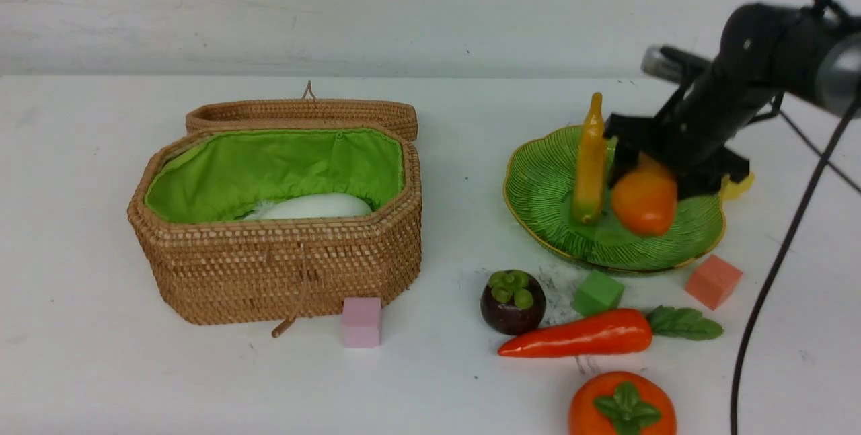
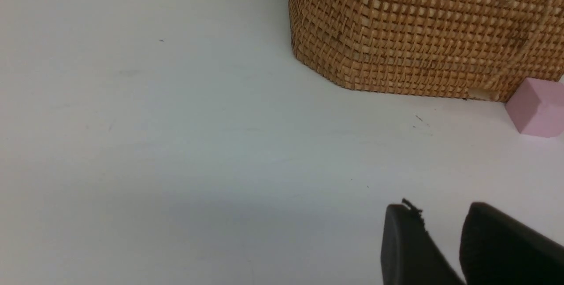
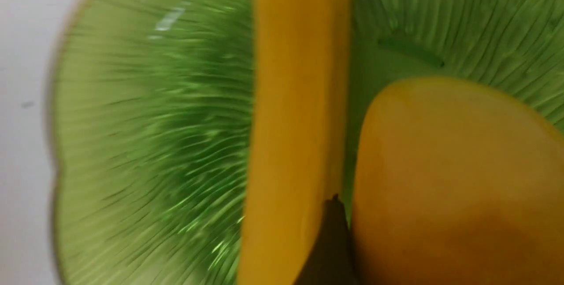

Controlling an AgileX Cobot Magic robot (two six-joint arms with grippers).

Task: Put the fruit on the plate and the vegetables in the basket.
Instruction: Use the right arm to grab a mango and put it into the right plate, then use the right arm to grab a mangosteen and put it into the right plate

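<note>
Your right gripper (image 1: 629, 152) is at the mango (image 1: 644, 203) over the plate (image 1: 538, 186), centre right — fruit belongs there — its grip unclear, and seems to prop the banana (image 1: 590, 159) upright. Your left gripper (image 2: 440, 214) hangs slightly parted, empty.

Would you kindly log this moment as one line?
left gripper: open, empty, near basket | right gripper: at mango over plate, grip unclear | radish: in basket

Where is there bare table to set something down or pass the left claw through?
Bare table left of the basket, the gap between basket and plate, and the near strip in front of the pink cube. Crowded: mangosteen, green cube, orange cube, carrot and persimmon packed in front of the plate.
</note>
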